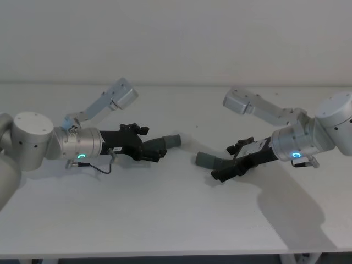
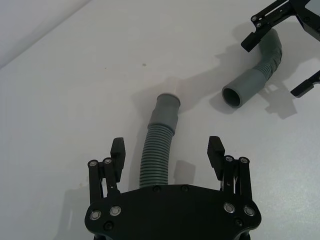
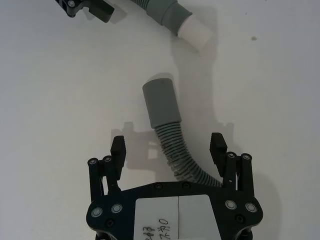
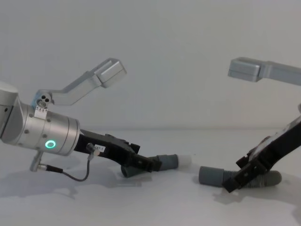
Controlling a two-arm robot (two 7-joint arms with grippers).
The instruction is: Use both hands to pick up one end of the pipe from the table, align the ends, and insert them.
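on the white table (image 1: pixel 176 220), the left gripper (image 2: pixel 167 147) sits low around the white-tipped hose piece (image 2: pixel 157 150), fingers spread clear of its ribs. the right gripper (image 3: pixel 168 144), equally spread, brackets the plain grey hose piece (image 3: pixel 167 129) by its bend. both pieces lie flat, smooth cuffs pointing toward each other, well apart.

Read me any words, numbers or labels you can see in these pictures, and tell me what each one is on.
White sticker on the right end effector: handwritten marks, cut off, not legible.
Small white tag on the left arm: too small to read.
No other text.
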